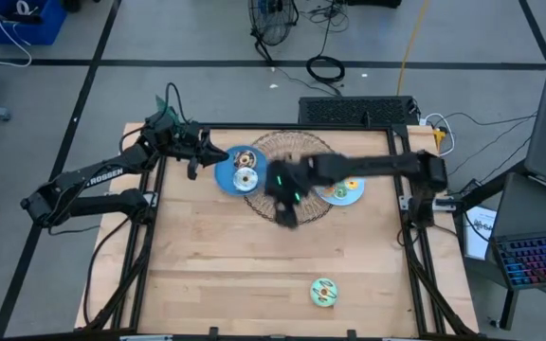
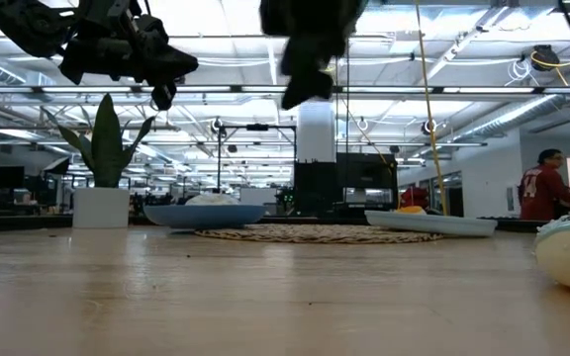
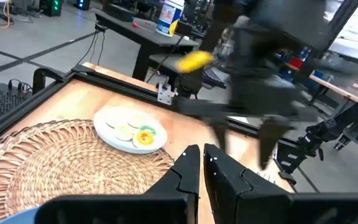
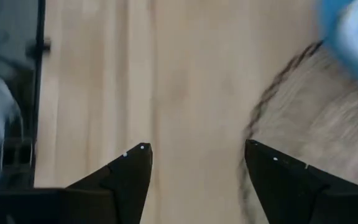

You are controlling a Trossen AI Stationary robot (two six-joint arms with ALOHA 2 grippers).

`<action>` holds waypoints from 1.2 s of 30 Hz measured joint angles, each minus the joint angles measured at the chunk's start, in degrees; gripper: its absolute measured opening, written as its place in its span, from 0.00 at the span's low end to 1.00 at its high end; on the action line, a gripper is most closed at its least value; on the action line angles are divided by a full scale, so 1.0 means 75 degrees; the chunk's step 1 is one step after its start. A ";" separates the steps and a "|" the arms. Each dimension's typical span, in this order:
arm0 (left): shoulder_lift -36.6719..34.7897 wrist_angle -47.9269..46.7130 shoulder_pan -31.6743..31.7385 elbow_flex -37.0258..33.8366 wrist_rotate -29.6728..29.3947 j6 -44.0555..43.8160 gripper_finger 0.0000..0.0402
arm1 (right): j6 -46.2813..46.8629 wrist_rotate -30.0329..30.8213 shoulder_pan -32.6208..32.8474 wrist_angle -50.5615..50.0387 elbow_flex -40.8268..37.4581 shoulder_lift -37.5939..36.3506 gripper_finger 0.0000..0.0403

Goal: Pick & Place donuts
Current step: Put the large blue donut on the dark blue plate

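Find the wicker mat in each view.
High: mat, mid-table toward the back.
Low: thin flat strip, centre.
Left wrist: woven disc by the pale plate.
Right wrist: blurred weave beside bare table.
Shared landmark: blue plate on the mat's edge.

The dark left gripper hangs raised, fingers pressed together; off to its side, the dark right gripper hovers, fingers spread, empty.
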 joint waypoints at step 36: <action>0.0000 -0.0149 -0.0758 0.0000 -0.1668 -0.0265 0.06 | 0.5356 0.3435 0.5376 0.0247 -0.3006 -0.0678 0.52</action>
